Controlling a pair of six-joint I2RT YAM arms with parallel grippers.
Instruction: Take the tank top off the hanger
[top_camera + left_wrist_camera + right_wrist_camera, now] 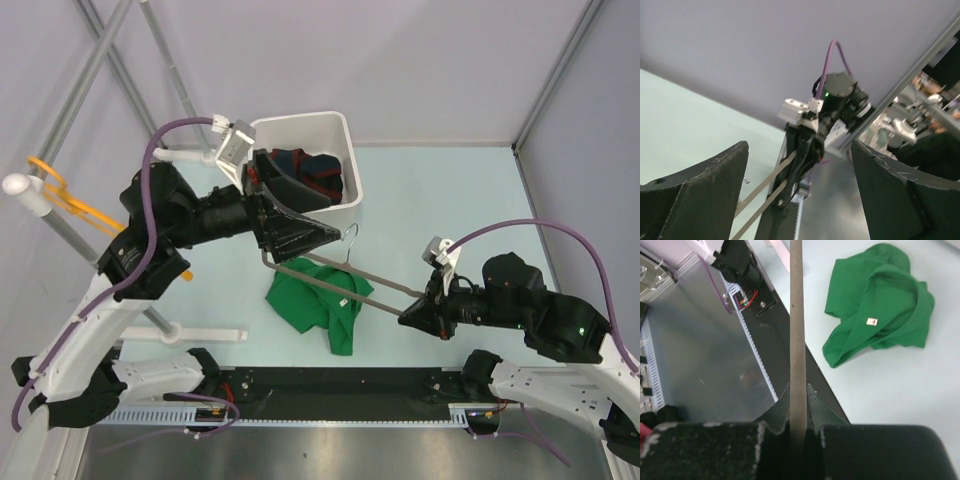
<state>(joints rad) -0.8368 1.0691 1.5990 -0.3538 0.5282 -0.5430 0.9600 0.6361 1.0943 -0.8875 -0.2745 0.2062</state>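
The green tank top (pixel 318 300) lies crumpled on the table, its white label (pixel 871 321) facing up; in the right wrist view (pixel 880 300) it shows apart from the hanger. The grey-beige hanger (pixel 380 283) is held level above it, wire hook (pixel 350 236) toward the bin. My right gripper (pixel 412 312) is shut on the hanger's right end; the bar (pixel 796 330) runs between its jaws (pixel 797 397). My left gripper (pixel 325 235) is open and empty by the hook. In the left wrist view (pixel 799 150) the hanger's two bars (pixel 765 192) pass close by the left finger.
A white bin (pixel 345 130) holding a dark navy garment (pixel 310 170) stands behind the left gripper. A white rack pole (pixel 30 195) with an orange hanger (pixel 62 197) is at the far left, its foot (pixel 205 333) on the table near the left arm.
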